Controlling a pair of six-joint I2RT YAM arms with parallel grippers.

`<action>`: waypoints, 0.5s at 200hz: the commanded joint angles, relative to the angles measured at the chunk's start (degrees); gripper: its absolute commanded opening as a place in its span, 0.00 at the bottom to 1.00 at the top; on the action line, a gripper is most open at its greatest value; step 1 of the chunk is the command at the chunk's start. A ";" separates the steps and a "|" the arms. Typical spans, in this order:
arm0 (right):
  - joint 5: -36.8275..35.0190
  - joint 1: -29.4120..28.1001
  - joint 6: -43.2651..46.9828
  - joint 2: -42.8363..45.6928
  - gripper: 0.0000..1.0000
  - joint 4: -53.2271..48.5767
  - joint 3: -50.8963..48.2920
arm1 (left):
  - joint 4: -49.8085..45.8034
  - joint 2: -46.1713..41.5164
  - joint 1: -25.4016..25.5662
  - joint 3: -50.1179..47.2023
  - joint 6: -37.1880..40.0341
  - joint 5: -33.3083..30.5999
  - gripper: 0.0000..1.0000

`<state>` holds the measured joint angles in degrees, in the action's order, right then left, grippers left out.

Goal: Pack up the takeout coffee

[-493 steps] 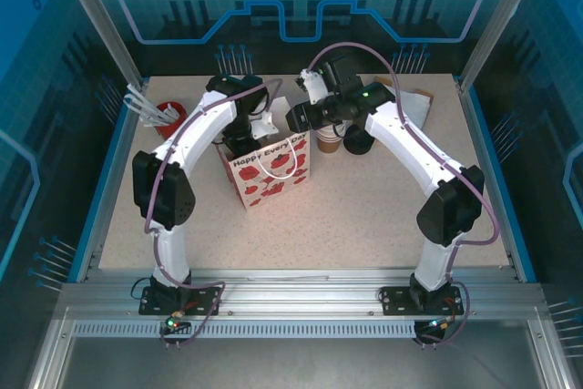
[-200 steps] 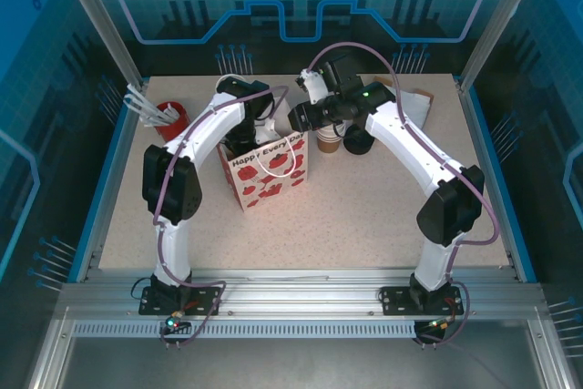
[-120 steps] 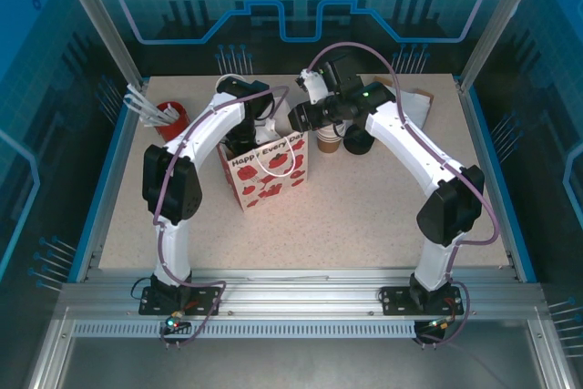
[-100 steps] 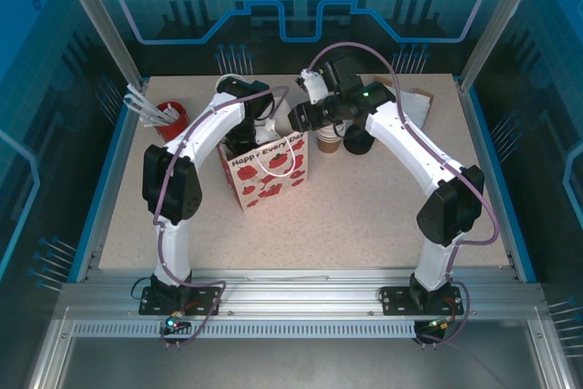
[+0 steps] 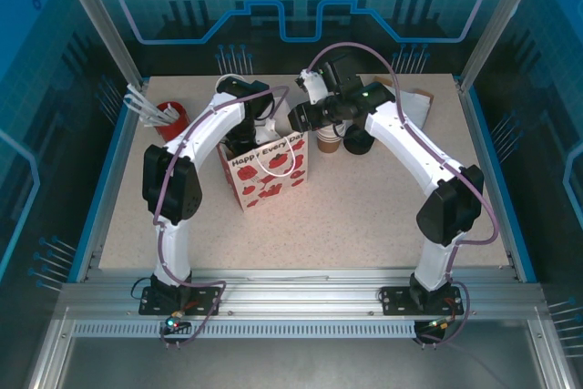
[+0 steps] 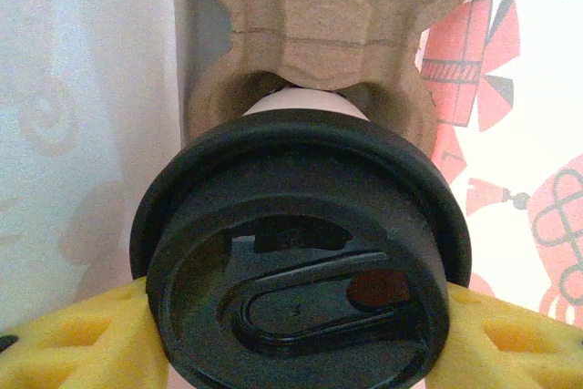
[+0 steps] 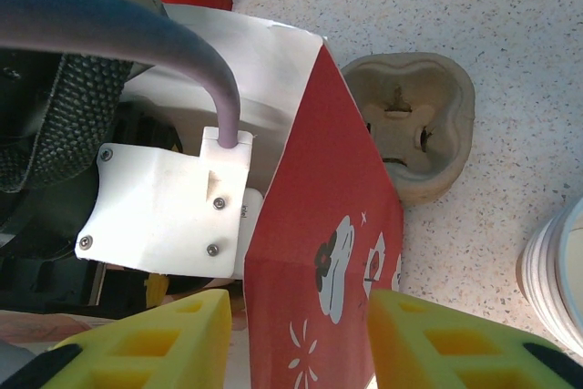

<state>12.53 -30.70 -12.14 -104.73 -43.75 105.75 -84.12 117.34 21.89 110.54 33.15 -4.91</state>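
The table (image 5: pixel 364 216) had a speckled beige top with a blue rim along its left and right edges. A paper gift bag (image 5: pixel 271 173) printed with red flowers stood upright on it, left of the middle and towards the back. Just beside the bag's right corner lay 1 brown pulp cup carrier (image 7: pixel 417 125), its hollows facing up. A stack of white cups (image 7: pixel 557 280) stood near the carrier, and 1 loose black lid (image 5: pixel 358 142) rested on the top close by. A red container (image 5: pixel 171 118) holding white sticks sat at the back left, well apart from the bag. A pale paper item (image 5: pixel 417 102) lay at the back right
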 commanded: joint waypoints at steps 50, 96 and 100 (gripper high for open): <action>0.86 0.73 0.09 -0.74 0.45 -0.91 -0.02 | -1.79 -3.31 -0.38 -0.08 0.33 -0.58 0.50; 0.94 0.84 0.01 -1.23 0.44 -0.91 0.23 | -1.97 -4.91 -0.27 -1.37 0.04 -0.81 0.50; 0.90 0.89 0.01 -1.28 0.44 -0.96 0.24 | -2.00 -5.00 -0.29 -1.46 0.07 -0.81 0.50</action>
<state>12.53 -30.68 -12.14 -104.90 -43.72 105.75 -84.14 115.26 21.89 110.24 33.15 -5.15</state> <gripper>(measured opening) 0.443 0.625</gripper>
